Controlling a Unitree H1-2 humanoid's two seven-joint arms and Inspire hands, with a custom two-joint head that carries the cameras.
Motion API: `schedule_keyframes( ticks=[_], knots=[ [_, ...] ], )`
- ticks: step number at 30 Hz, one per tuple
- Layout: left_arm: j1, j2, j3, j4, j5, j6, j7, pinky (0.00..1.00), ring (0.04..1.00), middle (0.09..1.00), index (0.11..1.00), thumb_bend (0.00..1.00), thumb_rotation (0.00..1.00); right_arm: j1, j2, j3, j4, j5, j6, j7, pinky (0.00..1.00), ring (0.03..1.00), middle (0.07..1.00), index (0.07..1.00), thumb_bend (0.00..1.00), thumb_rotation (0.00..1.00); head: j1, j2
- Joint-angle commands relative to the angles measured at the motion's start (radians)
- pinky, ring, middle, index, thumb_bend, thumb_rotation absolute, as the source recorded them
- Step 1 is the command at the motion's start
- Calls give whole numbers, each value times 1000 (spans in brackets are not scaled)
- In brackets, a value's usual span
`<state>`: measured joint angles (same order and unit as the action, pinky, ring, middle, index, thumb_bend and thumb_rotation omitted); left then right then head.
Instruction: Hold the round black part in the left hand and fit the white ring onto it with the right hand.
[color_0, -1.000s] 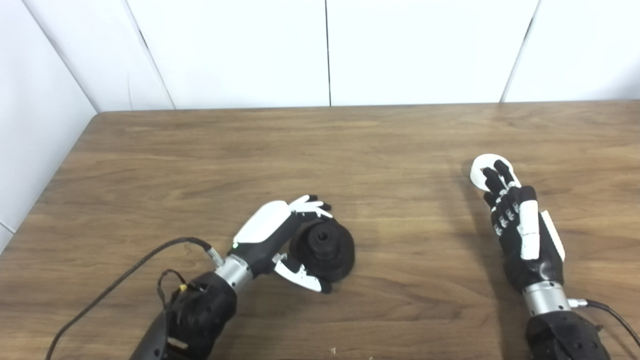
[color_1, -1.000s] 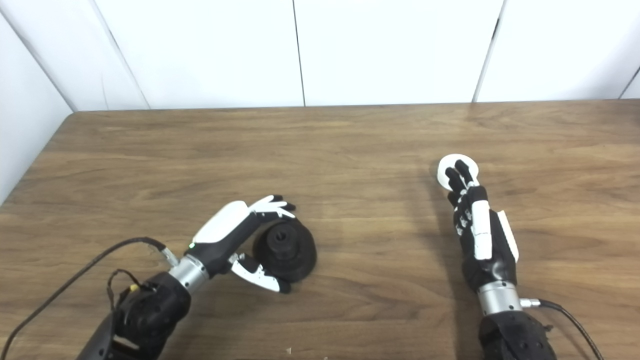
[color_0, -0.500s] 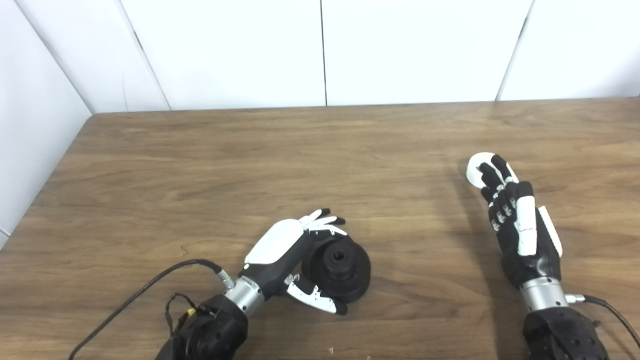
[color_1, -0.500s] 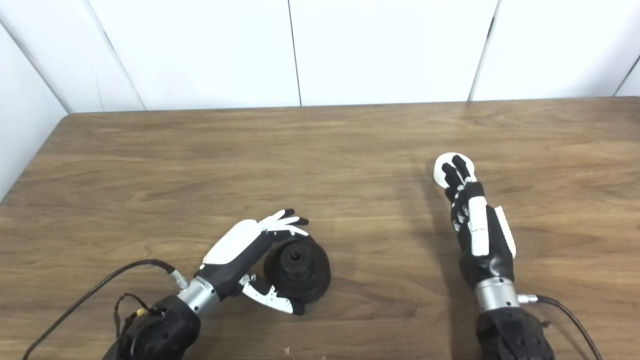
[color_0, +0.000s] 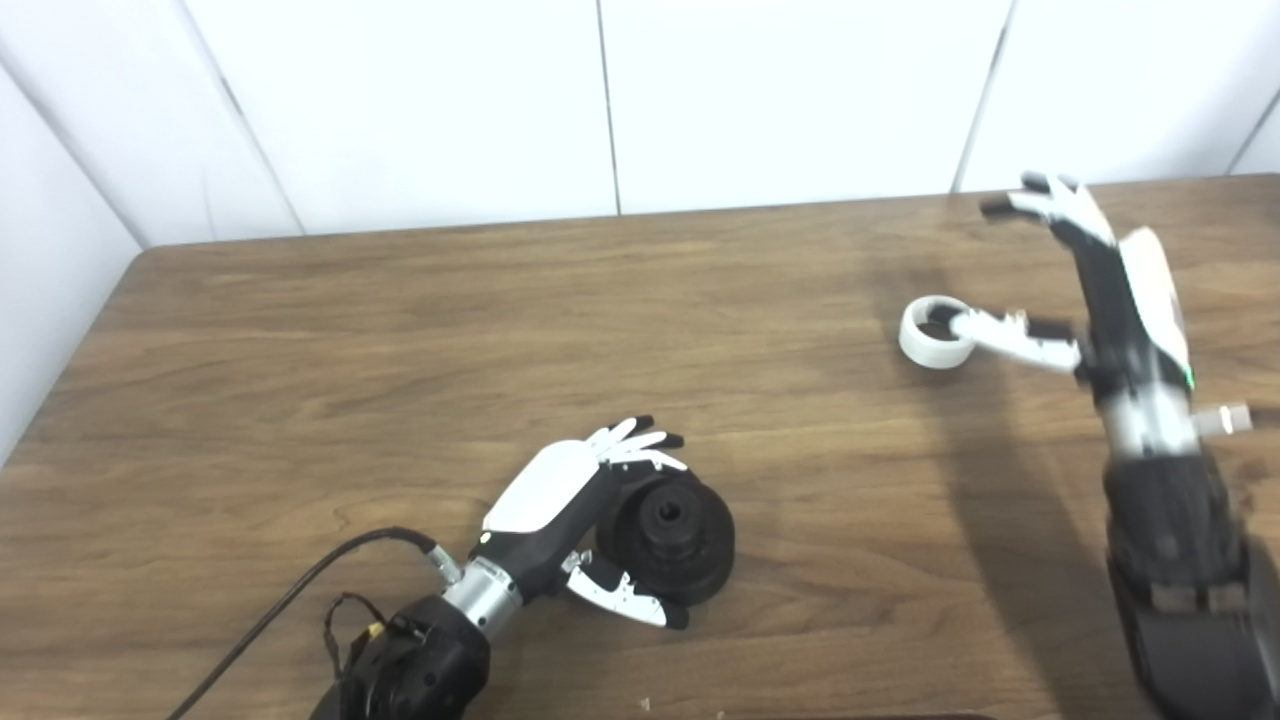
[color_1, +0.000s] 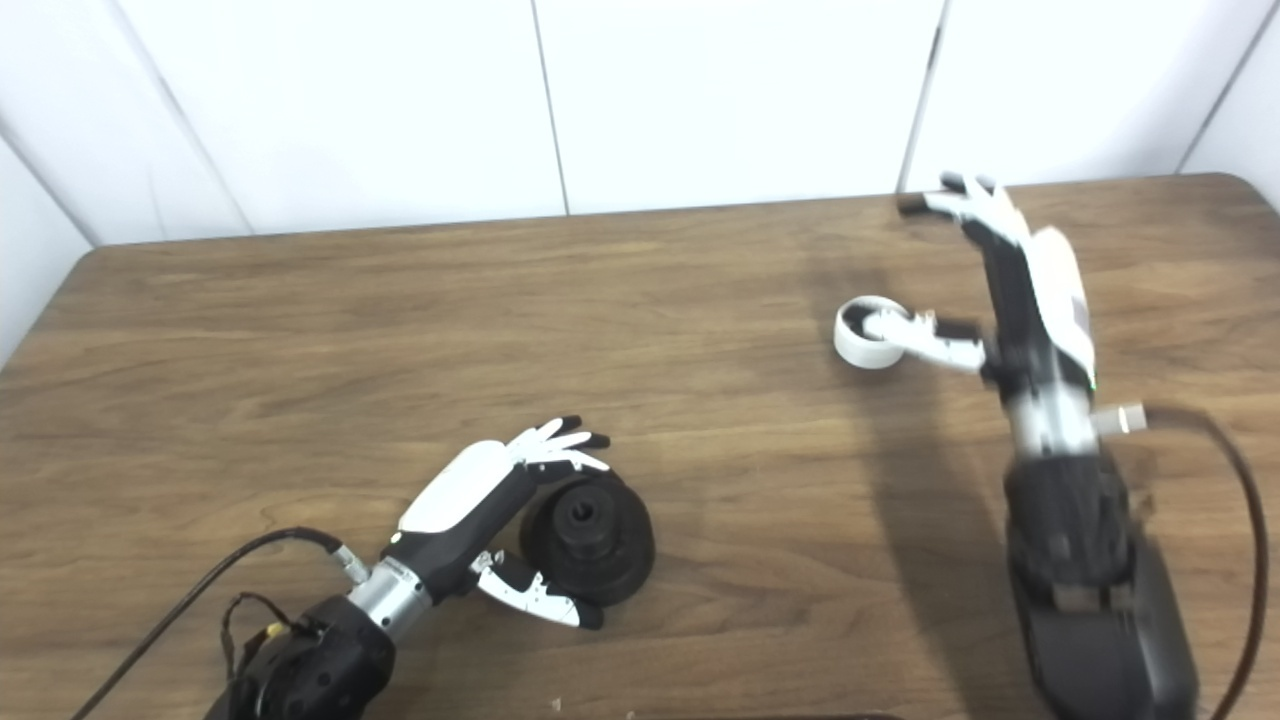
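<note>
The round black part (color_0: 668, 535) lies flat on the wooden table near the front, its center hub facing up. My left hand (color_0: 560, 500) is cupped around its left side, fingers over the far rim and thumb along the near rim, not closed tight. The white ring (color_0: 930, 335) lies on the table at the right. My right hand (color_0: 1110, 290) is raised and turned on edge with its fingers pointing toward the back wall. Its thumb reaches left, and the thumb tip overlaps the ring. The ring also shows in the right eye view (color_1: 868, 335).
The table's back edge (color_0: 600, 222) meets a white panelled wall. The left edge runs close to a side wall. A black cable (color_0: 300, 590) trails from my left wrist, and another (color_1: 1235, 520) from my right forearm.
My right hand has lifted off the ring, turned on edge and partly closed its fingers, leaving only the thumb at the ring. The left hand stays cupped at the black part. The camera has shifted.
</note>
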<state>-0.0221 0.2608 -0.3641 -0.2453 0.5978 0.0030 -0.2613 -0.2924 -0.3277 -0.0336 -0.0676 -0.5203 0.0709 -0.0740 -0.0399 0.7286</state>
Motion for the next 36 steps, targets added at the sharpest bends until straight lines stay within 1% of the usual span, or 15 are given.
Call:
schedule_keyframes(
  ticks=[1, 3, 6, 8, 11, 15, 17, 25, 34, 35, 36],
  knots=[
    [-11, 9, 0, 11, 19, -17, 7, 975, 992, 906, 608, 858, 217, -50, -21, 19, 57, -19, -11, 2, 1000, 986, 911, 692, 915, 273, -1, 1],
    [-11, 8, 1, 14, 15, -23, 10, 970, 990, 905, 608, 860, 216, -85, -44, 37, 143, -18, -19, 13, 1000, 989, 916, 684, 944, 272, -3, -1],
    [-10, 5, 4, 15, 15, -20, 9, 974, 991, 907, 609, 863, 212, -119, -61, 58, 246, -20, -24, 19, 1000, 998, 921, 674, 978, 275, -14, -6],
    [-9, 5, 5, 17, 17, -23, 13, 973, 990, 906, 609, 865, 213, -132, -70, 72, 294, -26, -24, 19, 1000, 1000, 923, 673, 984, 274, -25, -10],
    [-7, 5, 8, 19, 17, -19, 13, 967, 989, 904, 609, 868, 210, -146, -79, 91, 336, -38, -6, 28, 1000, 1000, 930, 672, 985, 274, -29, -12],
    [-9, 3, 8, 15, 25, -6, 6, 961, 993, 907, 609, 866, 221, -157, -91, 114, 368, -47, -1, 34, 1000, 1000, 936, 667, 1000, 306, -34, -15],
    [-9, 0, 9, 16, 20, -6, 8, 957, 991, 907, 606, 867, 210, -162, -96, 123, 379, -49, -1, 34, 1000, 1000, 935, 662, 1000, 308, -33, -18],
    [-11, -4, 12, 22, 16, -13, 15, 947, 988, 906, 606, 870, 221, -157, -116, 142, 373, -50, 39, 54, 1000, 1000, 946, 671, 996, 304, -34, -22],
    [-11, -6, 14, 23, 12, -10, 12, 945, 991, 907, 608, 870, 223, -154, -118, 140, 390, -32, 20, 43, 1000, 1000, 940, 653, 957, 295, -31, -24],
    [-11, -6, 15, 23, 12, -11, 12, 946, 991, 907, 608, 870, 224, -154, -116, 138, 394, -27, 10, 37, 1000, 1000, 940, 653, 956, 294, -30, -22],
    [-11, -6, 15, 23, 12, -12, 12, 937, 991, 907, 607, 871, 226, -153, -114, 136, 398, -23, 3, 33, 1000, 1000, 931, 625, 931, 262, -30, -22]
  ],
)
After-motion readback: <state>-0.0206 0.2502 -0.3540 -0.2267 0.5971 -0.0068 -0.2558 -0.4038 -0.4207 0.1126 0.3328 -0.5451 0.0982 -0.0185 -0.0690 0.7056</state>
